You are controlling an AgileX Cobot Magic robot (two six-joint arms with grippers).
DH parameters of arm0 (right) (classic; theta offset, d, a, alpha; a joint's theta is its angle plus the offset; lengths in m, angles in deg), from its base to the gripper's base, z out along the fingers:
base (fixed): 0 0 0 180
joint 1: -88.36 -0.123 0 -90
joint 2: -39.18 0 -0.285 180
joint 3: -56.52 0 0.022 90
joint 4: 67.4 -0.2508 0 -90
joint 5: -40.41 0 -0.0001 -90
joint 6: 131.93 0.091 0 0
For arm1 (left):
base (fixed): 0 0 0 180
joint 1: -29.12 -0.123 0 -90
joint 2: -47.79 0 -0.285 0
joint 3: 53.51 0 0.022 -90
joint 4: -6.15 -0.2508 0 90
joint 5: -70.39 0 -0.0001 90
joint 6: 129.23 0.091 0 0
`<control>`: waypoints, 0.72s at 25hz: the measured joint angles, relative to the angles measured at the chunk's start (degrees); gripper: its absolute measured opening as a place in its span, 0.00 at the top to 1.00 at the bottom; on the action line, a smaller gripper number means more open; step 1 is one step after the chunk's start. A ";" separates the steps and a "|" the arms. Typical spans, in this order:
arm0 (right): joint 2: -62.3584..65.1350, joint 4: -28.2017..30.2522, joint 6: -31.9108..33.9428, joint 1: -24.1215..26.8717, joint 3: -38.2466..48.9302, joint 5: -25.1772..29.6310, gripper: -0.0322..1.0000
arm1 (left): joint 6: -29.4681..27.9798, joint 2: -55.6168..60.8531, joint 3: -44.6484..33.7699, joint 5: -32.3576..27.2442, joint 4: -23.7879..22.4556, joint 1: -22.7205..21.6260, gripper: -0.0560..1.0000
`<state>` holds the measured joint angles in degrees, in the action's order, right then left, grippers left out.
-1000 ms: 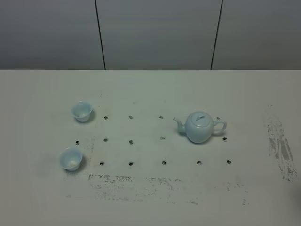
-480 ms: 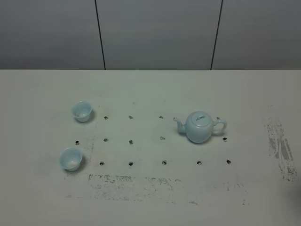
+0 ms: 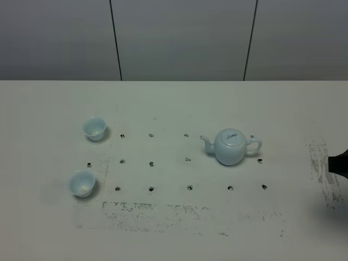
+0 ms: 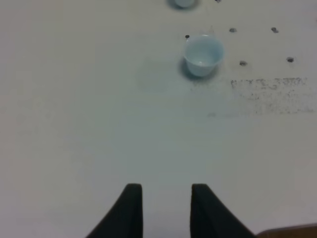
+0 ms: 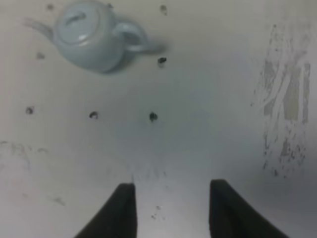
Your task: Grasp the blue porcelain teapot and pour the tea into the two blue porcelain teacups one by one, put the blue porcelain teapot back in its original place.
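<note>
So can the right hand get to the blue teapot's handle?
Probably yes. The right hand is open, only bare table lies between it and the blue teapot, and the handle sticks out toward that arm's side.

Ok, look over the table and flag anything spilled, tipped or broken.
Nothing spilled or tipped: the teapot stands upright, lid on, and both cups are upright. Only the tabletop looks worn, with dark scuff marks at its right and front.
</note>
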<state>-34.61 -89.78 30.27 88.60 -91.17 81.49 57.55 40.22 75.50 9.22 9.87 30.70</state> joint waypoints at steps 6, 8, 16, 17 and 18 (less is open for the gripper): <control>-7.37 12.56 11.88 -3.82 -1.50 -12.39 0.62 | 0.00 0.00 0.00 0.00 0.00 0.00 0.66; -11.06 17.24 15.89 -5.17 -3.39 -14.64 0.62 | 0.00 0.00 0.00 0.00 0.00 0.00 0.66; -27.94 25.40 20.99 -10.29 -16.58 -15.43 0.62 | 0.00 0.00 0.00 0.00 0.00 0.00 0.66; -30.03 25.94 21.12 -10.87 -18.03 -15.49 0.62 | 0.00 0.00 0.00 0.00 0.00 0.00 0.66; -31.96 26.21 21.19 -11.39 -19.76 -15.55 0.62 | 0.00 0.00 0.00 0.00 0.00 0.00 0.66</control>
<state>-66.57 -63.57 51.46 77.21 -110.93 65.94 57.55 40.22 75.50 9.22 9.87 30.70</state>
